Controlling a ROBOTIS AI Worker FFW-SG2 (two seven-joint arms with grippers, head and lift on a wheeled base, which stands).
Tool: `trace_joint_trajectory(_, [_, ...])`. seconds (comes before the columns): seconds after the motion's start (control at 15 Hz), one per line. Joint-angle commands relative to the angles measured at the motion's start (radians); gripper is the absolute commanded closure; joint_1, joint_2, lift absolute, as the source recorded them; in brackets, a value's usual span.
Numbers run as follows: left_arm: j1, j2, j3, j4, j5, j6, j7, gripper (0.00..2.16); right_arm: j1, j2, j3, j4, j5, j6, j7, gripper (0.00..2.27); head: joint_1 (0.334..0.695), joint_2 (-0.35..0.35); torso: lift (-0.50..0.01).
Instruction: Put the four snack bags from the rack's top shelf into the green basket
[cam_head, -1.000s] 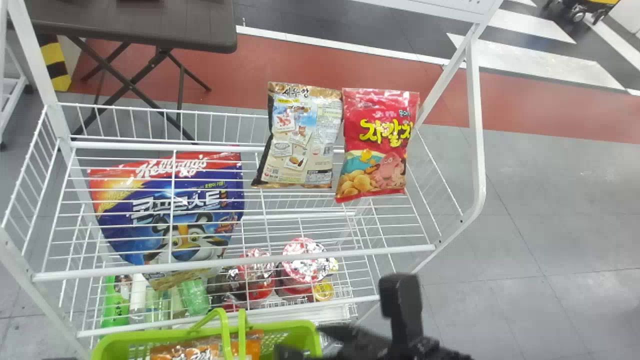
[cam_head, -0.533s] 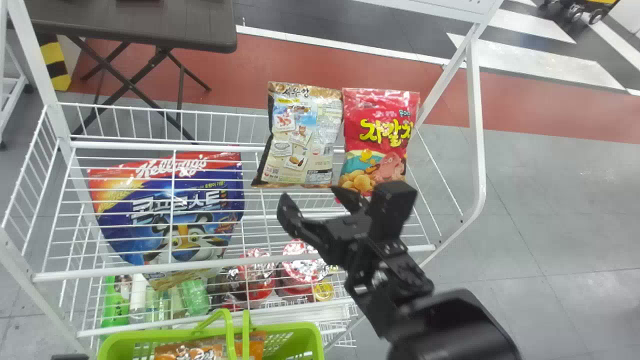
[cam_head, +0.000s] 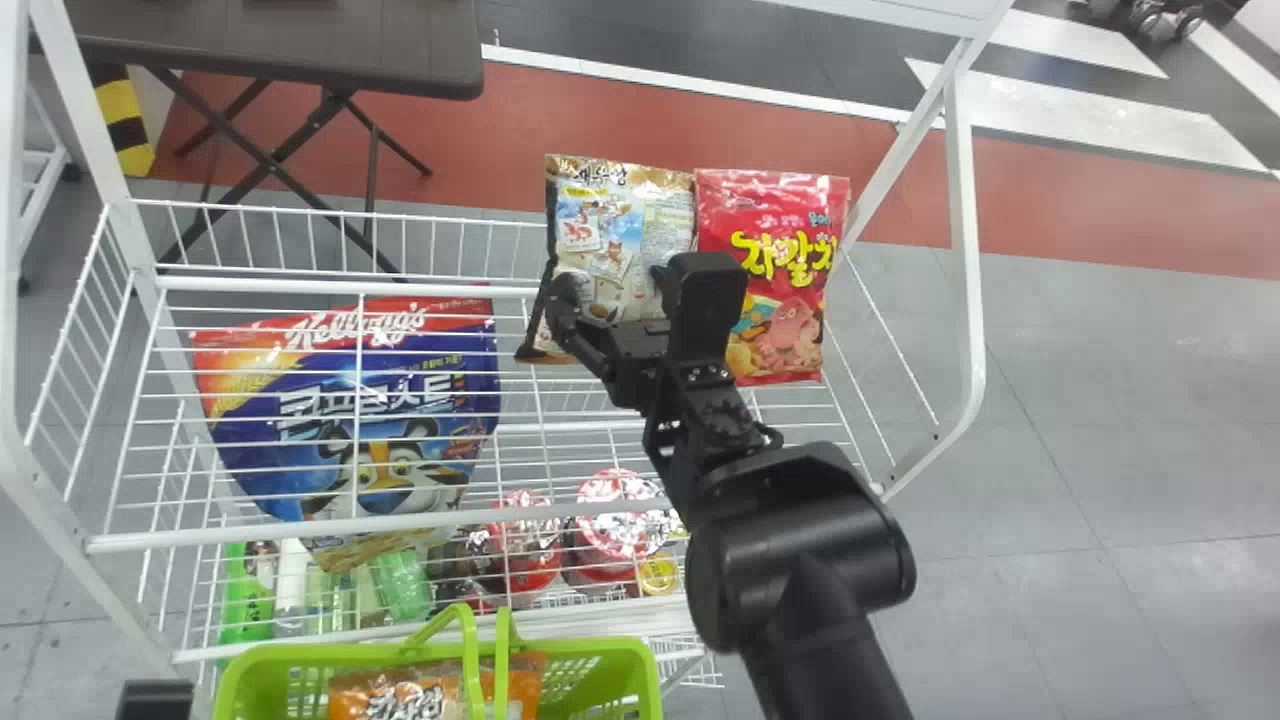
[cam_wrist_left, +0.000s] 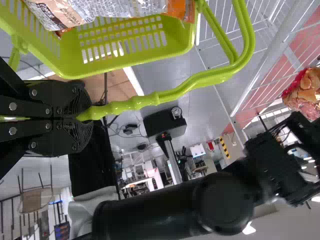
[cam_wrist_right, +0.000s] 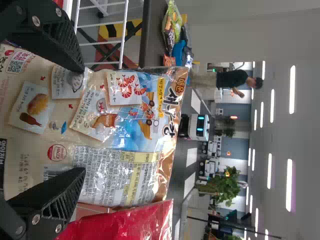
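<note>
The right pincer is spread, one finger toward each side of the tan snack bag, whose printed back faces it; the bag sits in the opening unpinched, and that spacing looks meant to let the fingers come in from both sides. The white rack carries the tan bag and the red snack bag on its top shelf. They stand upright side by side, a pose that offers their edges to a grasp; being so close, the red one could be nudged when the far finger goes in. The green basket is in front of the rack, likely to keep the carry short, and holds an orange bag; whether another lies with it I can't tell, so at least two bags remain to move. A large cereal bag shows through the shelf wires, so it seems to be lower down and not part of the job, as do the lidded cups. The basket's handle is clamped in the left pincer, probably to steady the basket. Next the right fingers need to close gently, as the bag may crumple.
</note>
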Motion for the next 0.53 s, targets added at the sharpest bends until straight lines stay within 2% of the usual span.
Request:
trace_joint_trajectory(0.0, [-0.003, -0.001, 0.002, 0.000, 0.000, 0.000, 0.001, 2.15, -0.020, -0.001, -0.009, 0.010, -0.002, 0.090, 0.047, 1.40, 0.695, -0.300, 0.000])
trace_joint_trajectory(0.07, [-0.004, -0.001, 0.002, 0.000, 0.002, 0.000, 0.001, 2.15, 0.003, -0.001, -0.009, -0.010, -0.006, 0.096, 0.051, 2.04, 0.695, -0.291, 0.000])
trace_joint_trajectory(0.13, [-0.004, -0.001, 0.002, 0.002, 0.002, 0.000, 0.001, 2.15, 0.022, -0.001, -0.009, -0.047, -0.006, 0.072, 0.082, 2.07, 0.695, -0.289, 0.000])
trace_joint_trajectory(0.47, [-0.006, -0.001, 0.003, 0.000, 0.000, 0.006, 0.004, 2.15, 0.155, -0.009, -0.006, -0.238, -0.008, 0.038, 0.113, 2.11, 0.695, -0.272, 0.000])
